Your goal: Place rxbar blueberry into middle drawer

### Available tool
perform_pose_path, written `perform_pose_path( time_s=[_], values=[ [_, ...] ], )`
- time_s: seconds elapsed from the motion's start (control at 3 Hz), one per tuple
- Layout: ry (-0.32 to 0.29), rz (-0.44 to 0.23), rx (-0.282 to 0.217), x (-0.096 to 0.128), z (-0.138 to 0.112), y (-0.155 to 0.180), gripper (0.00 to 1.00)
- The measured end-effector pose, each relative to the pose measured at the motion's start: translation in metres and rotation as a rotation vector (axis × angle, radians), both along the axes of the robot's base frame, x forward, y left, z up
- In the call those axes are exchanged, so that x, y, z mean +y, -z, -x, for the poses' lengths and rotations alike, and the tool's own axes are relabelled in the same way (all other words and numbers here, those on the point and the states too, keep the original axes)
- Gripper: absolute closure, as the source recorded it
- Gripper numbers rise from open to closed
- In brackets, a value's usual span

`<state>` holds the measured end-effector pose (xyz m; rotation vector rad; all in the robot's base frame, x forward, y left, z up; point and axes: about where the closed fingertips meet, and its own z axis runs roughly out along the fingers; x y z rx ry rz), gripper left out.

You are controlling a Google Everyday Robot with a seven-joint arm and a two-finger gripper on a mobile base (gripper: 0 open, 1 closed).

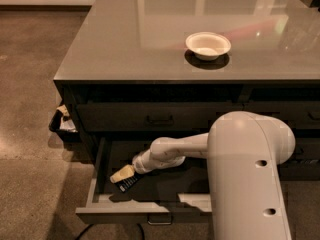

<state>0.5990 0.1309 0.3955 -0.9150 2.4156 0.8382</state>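
Rxbar blueberry (129, 182) at pincer (121, 174), middle drawer (120, 210) | grip: cannot tell | bowl (208, 45) on counter (125, 49)

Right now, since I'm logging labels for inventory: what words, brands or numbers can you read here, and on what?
No text reads legibly.
rxbar blueberry, at the gripper inside the open middle drawer: white print, too blurred to read.
White bowl on the countertop: no marking visible.

Claw (121, 174), rxbar blueberry (128, 183) in middle drawer (93, 193)
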Motion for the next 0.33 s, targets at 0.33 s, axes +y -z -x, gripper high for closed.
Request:
perform_pose_path(
  time_s=[0.33],
  values=[
    [0.000, 0.000, 0.000, 0.0000, 0.0000, 0.0000, 0.00]
  ],
)
